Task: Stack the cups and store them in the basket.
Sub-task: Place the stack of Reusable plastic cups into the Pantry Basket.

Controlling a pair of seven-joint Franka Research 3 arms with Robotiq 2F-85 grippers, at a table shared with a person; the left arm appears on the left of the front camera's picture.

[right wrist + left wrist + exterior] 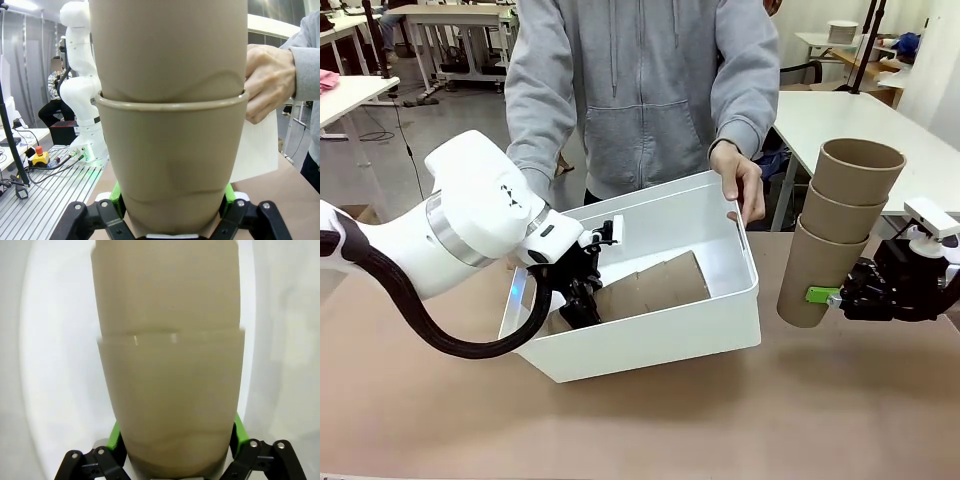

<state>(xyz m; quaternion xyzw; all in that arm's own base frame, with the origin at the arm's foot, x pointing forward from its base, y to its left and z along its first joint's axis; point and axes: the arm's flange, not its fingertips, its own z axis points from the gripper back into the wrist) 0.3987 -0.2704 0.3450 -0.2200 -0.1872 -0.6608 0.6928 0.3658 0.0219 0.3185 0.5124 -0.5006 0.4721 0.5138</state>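
Robot's right hand (828, 296) tight around cup stack (848, 215)

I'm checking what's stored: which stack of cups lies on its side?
The stack in the basket, at the left gripper, lies sideways; the other stack stands upright in the right gripper, outside the basket.

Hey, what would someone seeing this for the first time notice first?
A leaning stack of three cups stands out at the right, pinched at its bottom cup by the right gripper. In the middle, a person's hand holds the white basket tilted toward the robot, and the left gripper reaches inside to more cups lying there.
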